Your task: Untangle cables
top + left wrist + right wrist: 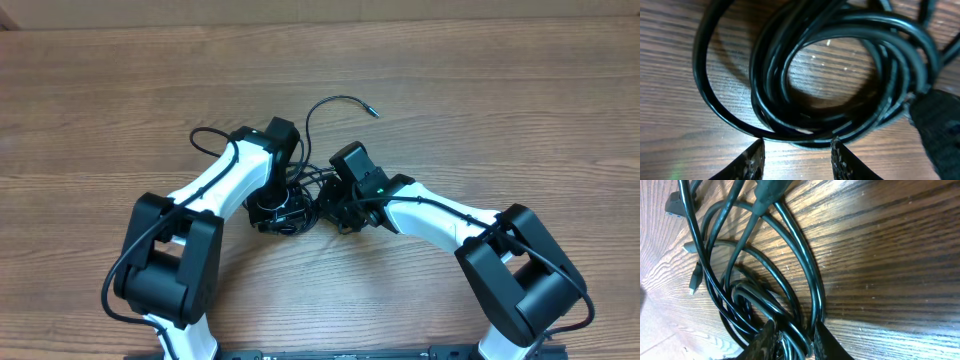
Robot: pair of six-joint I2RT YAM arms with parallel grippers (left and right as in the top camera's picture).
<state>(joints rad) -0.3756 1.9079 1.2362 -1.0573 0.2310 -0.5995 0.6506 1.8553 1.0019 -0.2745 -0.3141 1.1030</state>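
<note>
Cables (290, 210) lay in a tangled coil mid-table (500, 100), between both arms, with one free plug end (372, 112) curving out past the bundle. Left gripper (797, 146) fingers stood apart and empty, tips at the coil's edge. Right gripper (795, 330) fingers were clamped around several strands.

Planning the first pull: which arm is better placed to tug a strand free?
Likely right. The right gripper has strands of the cables pinched between its fingers; the left gripper is open, with the strands lying just beyond its tips.
</note>
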